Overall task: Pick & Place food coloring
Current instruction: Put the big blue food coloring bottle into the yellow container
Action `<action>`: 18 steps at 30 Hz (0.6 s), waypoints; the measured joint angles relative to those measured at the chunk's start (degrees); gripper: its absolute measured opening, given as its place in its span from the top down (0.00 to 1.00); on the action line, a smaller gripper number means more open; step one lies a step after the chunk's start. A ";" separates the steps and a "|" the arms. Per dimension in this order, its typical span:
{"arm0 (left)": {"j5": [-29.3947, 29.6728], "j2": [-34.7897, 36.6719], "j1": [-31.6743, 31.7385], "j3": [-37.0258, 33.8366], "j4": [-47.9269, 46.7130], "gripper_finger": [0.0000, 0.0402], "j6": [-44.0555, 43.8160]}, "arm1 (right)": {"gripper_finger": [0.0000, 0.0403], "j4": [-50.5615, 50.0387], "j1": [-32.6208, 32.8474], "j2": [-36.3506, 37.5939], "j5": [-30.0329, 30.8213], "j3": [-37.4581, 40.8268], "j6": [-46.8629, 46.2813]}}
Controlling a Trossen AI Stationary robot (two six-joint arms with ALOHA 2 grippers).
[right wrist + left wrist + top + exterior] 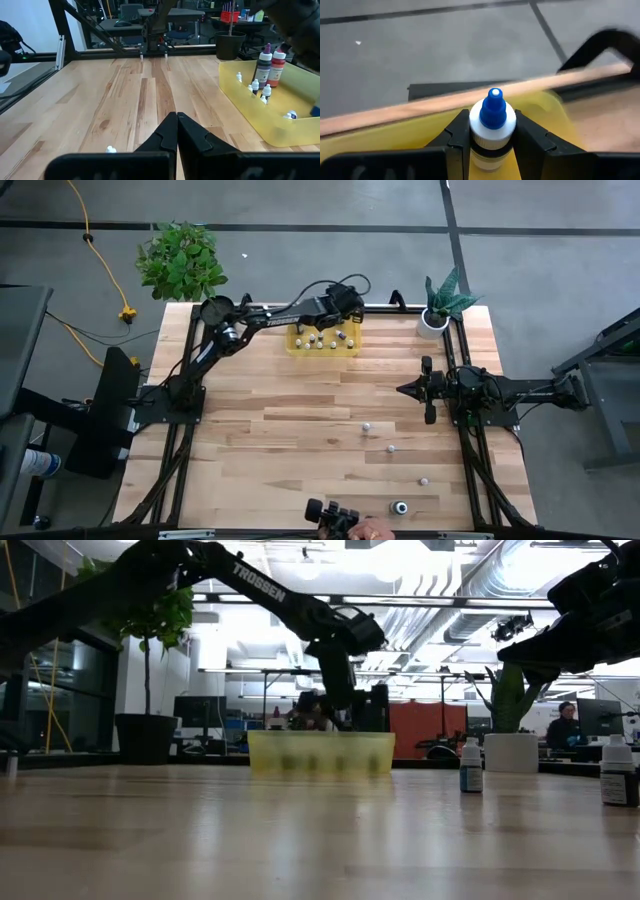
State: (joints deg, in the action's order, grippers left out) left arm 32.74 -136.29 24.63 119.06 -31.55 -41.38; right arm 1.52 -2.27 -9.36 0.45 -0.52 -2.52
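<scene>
Bottle (492,131) with blue tip sits clamped in left end effector (492,145) over yellow bin (323,340).

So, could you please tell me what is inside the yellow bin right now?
The yellow bin holds several small white-capped bottles and two taller ones. The left gripper, holding another bottle, hides part of it.

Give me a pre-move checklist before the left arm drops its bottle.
1. Left pincer shut on blue-tipped bottle: ok.
2. Bottle upright between the fingers: ok.
3. Left pincer over the yellow bin: ok in the high view.
4. Free spot directly below among the bottles in the bin: cannot tell.
5. Right pincer shut, empty, parked away from the bin: ok.
6. Loose bottles left on the table: not ok.
</scene>
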 joint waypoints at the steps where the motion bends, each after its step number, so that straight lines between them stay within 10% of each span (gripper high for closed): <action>1: 0.03 -0.22 -0.02 -0.05 -0.12 0.77 0.83 | 1.00 0.01 -0.01 -0.01 0.01 -0.02 0.00; 18: -5.63 -1.57 -0.43 0.36 -0.91 0.53 8.64 | 1.00 0.00 0.01 -0.01 0.02 0.00 0.00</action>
State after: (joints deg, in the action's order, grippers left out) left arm 27.11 -137.86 24.21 119.42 -32.46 -32.74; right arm 1.52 -2.26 -9.37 0.47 -0.51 -2.52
